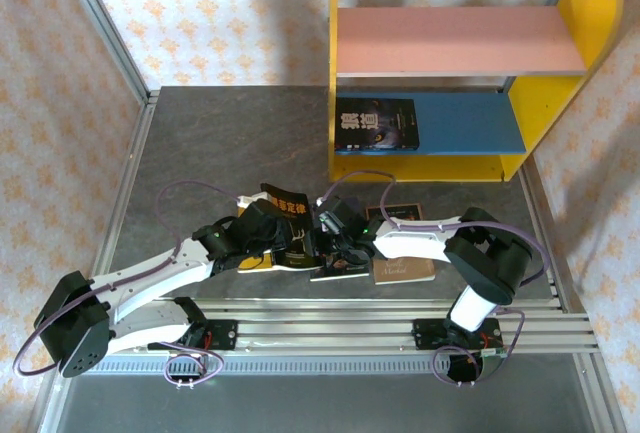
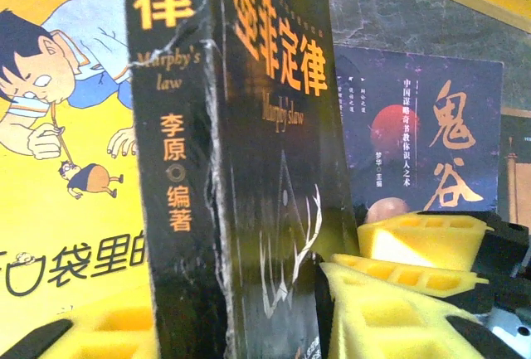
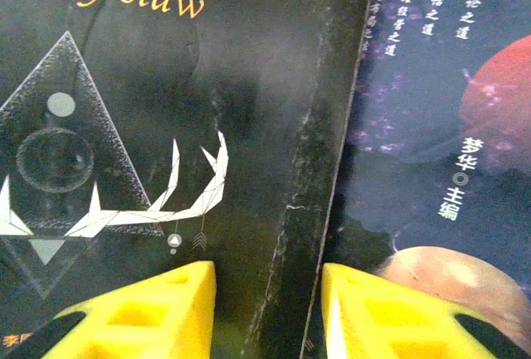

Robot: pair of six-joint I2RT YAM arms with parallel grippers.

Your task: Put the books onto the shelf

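A black book (image 1: 285, 205) titled "Murphy's law" lies tilted, cover up, at the table's middle, over other books lying flat. My left gripper (image 1: 268, 231) is closing on it: its yellow fingers (image 2: 390, 317) sit around the cover and the spine (image 2: 178, 210). My right gripper (image 3: 268, 272) is open, one finger on either side of the same book's edge (image 3: 307, 210) with a gap on both sides. Under it lie a yellow cartoon book (image 2: 58, 168) and a dark purple book (image 3: 440, 127). The shelf (image 1: 450, 41) stands at the back right, with one dark book (image 1: 376, 123) on its blue lower board.
A brown book (image 1: 403, 269) lies flat near the right arm, and another dark one (image 1: 402, 209) in front of the shelf. Patterned walls close in the left and the back. The right gripper's yellow fingers (image 2: 423, 243) sit close beside my left gripper.
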